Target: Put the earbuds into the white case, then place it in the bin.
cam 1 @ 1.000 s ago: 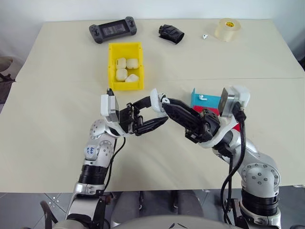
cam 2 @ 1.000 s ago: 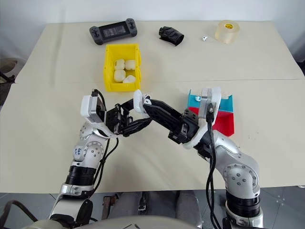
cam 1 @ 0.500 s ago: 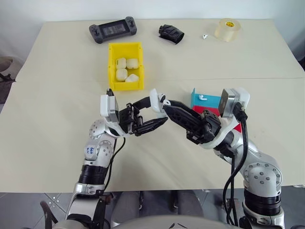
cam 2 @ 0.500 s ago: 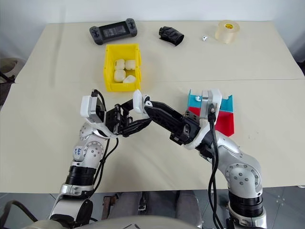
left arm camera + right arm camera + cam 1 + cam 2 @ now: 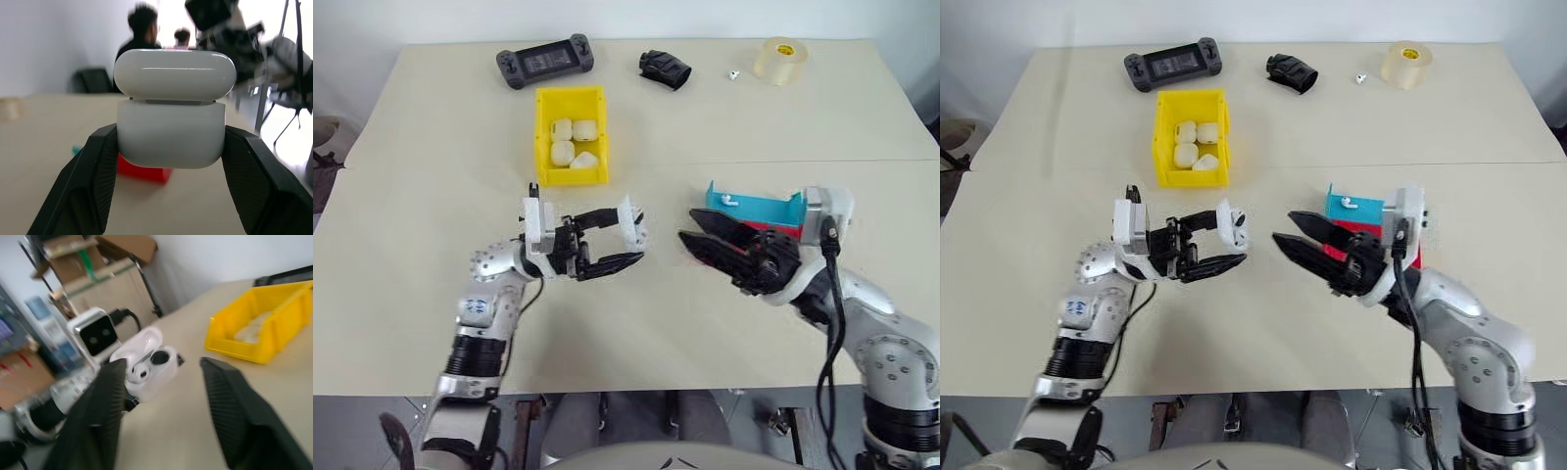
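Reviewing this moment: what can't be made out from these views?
- White case in the left hand: one earbud sits in one well; the right wrist view is too blurred to settle the second.
- Yellow bin: white cases overlap, count uncertain.
- Blue tray: the right hand and arm hide part.
- Speck by the tape roll: too small.

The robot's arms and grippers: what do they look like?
Both arms are silver-grey metal with round jointed housings and black cables. A white camera box sits on each wrist. The left gripper and right gripper each have two black, textured fingers.
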You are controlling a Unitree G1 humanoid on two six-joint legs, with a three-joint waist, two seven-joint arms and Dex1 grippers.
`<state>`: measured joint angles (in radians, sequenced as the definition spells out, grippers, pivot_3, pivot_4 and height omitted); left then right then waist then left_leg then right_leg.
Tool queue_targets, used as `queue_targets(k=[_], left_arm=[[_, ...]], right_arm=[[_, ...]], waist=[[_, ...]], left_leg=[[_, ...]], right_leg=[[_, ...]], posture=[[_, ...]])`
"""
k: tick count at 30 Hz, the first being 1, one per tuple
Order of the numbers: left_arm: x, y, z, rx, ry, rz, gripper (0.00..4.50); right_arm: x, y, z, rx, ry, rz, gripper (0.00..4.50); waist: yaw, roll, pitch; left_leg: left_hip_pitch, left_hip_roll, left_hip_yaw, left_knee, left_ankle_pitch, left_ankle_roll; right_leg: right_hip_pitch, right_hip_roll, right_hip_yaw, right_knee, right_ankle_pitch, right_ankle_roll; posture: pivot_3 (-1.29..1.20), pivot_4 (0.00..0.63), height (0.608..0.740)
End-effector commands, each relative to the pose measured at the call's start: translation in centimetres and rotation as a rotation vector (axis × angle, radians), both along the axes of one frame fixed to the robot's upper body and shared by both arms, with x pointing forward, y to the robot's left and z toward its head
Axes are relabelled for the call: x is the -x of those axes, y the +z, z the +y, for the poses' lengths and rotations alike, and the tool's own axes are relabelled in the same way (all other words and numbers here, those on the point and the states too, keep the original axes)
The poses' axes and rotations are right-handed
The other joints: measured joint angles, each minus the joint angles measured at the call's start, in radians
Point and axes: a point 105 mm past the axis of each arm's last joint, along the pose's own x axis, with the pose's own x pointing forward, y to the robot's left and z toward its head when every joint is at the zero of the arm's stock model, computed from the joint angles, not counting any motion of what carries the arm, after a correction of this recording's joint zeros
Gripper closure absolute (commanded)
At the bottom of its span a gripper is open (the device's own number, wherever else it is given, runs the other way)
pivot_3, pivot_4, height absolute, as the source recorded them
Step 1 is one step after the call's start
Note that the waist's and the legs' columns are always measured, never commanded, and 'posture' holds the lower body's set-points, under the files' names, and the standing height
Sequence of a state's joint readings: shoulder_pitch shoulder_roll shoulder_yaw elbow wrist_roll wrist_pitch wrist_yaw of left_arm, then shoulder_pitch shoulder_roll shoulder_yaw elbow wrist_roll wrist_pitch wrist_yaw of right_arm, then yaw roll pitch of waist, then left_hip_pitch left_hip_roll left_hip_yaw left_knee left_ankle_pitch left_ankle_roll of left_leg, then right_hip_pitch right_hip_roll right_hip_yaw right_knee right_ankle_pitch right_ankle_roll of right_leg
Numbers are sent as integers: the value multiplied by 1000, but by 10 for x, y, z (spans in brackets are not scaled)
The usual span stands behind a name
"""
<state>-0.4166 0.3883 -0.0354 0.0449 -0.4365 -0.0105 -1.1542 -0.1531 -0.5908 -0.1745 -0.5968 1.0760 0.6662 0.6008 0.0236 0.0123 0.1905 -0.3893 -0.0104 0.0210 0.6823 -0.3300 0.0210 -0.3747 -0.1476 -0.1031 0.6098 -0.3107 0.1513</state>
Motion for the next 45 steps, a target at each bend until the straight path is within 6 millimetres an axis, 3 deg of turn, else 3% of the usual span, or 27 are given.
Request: queue_targets(k=[1, 4, 10, 14, 19, 22, 29, 33, 37, 43, 45], left_arm=[[-1, -6, -2, -171, 16, -59, 1724], [-2, -13, -4, -302, 13, -93, 1724], [1, -14, -17, -352, 3, -93, 1724], [3, -8, -24, -330, 9, -97, 1724], [3, 1, -22, -301, 40, -101, 1724], [1, 5, -14, -278, 74, -98, 1724], [-4, 20, -7, -99, 173, -28, 1724], [-38, 43, 20, 57, 501, -43, 1724], [-81, 61, 52, 79, 825, -86, 1724], [-119, 77, 53, 106, 860, -78, 1724], [-138, 78, 51, 102, 880, -52, 1724]], right_arm=[[6, 5, 7, 80, 44, -101, 3425], [4, 11, 23, 108, 76, -146, 4429], [-6, -3, 59, 224, 113, -177, 4487], [-9, -16, 67, 267, 132, -159, 4487], [-14, -25, 57, 282, 115, -126, 4487], [-16, -31, 33, 300, 76, -94, 4487], [-7, -37, 7, 276, 72, -53, 4487], [-4, -22, -20, 167, -54, -67, 3535], [-5, -29, -48, 211, -196, -54, 2195], [-9, -23, -59, 218, -276, -94, 162], [-8, -20, -55, 210, -276, -116, 33]], waist=[[0, 0, 0], [0, 0, 0], [0, 0, 0], [1, 0, 0], [-1, 0, 0], [3, -1, 0], [1, -1, 1], [6, -2, 1], [12, -4, 1], [12, -4, 1], [14, -4, 1]], left_leg=[[0, 0, 0, 0, 0, 0], [0, 0, 0, 0, 0, 0], [0, 3, -1, 0, 0, 0], [-1, 4, -1, 0, 0, 0], [0, 3, 0, 0, 0, 0], [-1, 4, -1, 0, 0, 0], [0, 4, 0, 0, 0, 0], [0, 5, -1, 1, 0, 0], [0, 2, 0, 1, 0, 0], [0, -1, 3, 1, 0, 0], [0, -1, 7, 1, 0, -1]], right_leg=[[0, 0, 0, 0, 0, 0], [0, 0, 0, 0, 0, 0], [-1, 0, 0, 0, 0, 0], [-1, 0, 0, 0, 0, 0], [0, 0, -1, 1, 0, 0], [0, 0, -1, 0, 0, 0], [0, 0, -1, 1, 0, 0], [0, -1, -1, 1, 0, 0], [1, 0, -1, 1, 0, 0], [0, -1, -1, 1, 0, 0], [0, 0, -1, 2, 0, 0]], posture=[[0, 150, 740], [0, 150, 740], [0, 150, 740], [0, 150, 740], [0, 150, 740], [0, 150, 740], [0, 150, 740], [0, 150, 740], [0, 150, 740], [0, 150, 740], [0, 150, 740]])
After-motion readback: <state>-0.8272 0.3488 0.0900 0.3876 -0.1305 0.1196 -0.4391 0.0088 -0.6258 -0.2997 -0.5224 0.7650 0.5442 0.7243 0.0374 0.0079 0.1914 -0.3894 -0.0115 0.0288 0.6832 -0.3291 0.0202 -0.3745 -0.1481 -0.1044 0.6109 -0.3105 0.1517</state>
